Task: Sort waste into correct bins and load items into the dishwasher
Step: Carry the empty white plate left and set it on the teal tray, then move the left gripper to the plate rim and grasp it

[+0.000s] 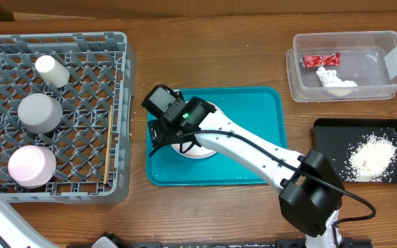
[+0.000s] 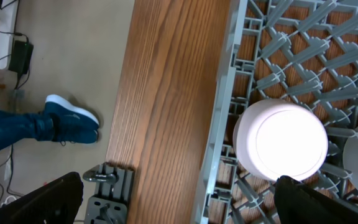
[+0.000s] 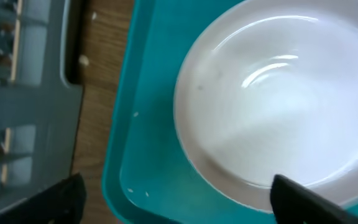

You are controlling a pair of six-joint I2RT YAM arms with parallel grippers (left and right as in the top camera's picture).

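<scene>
The round white plate [image 1: 193, 150] lies on the teal tray [image 1: 253, 138]. My right gripper [image 1: 165, 136] hangs open over the plate's left edge. In the right wrist view the open fingers [image 3: 179, 205] straddle the plate's rim [image 3: 284, 93]. The grey dish rack [image 1: 119, 103] holds the white cup [image 1: 52, 70], two pale bowls [image 1: 40, 112] [image 1: 31, 166] and the chopsticks [image 1: 109, 148]. My left gripper [image 2: 179, 208] is open and empty over the rack's edge, beside one bowl [image 2: 281, 140]. The clear tub [image 1: 391, 65] holds the red wrapper [image 1: 320, 60] and the napkin [image 1: 336, 80]. The black tray [image 1: 322, 138] holds crumbs [image 1: 372, 155].
Small white specks lie on the teal tray's corner [image 3: 138, 190] and on the wood beside it. The rack's wall [image 3: 23, 50] stands close to the left of the teal tray. A person's blue shoe [image 2: 67, 118] is on the floor beyond the table edge.
</scene>
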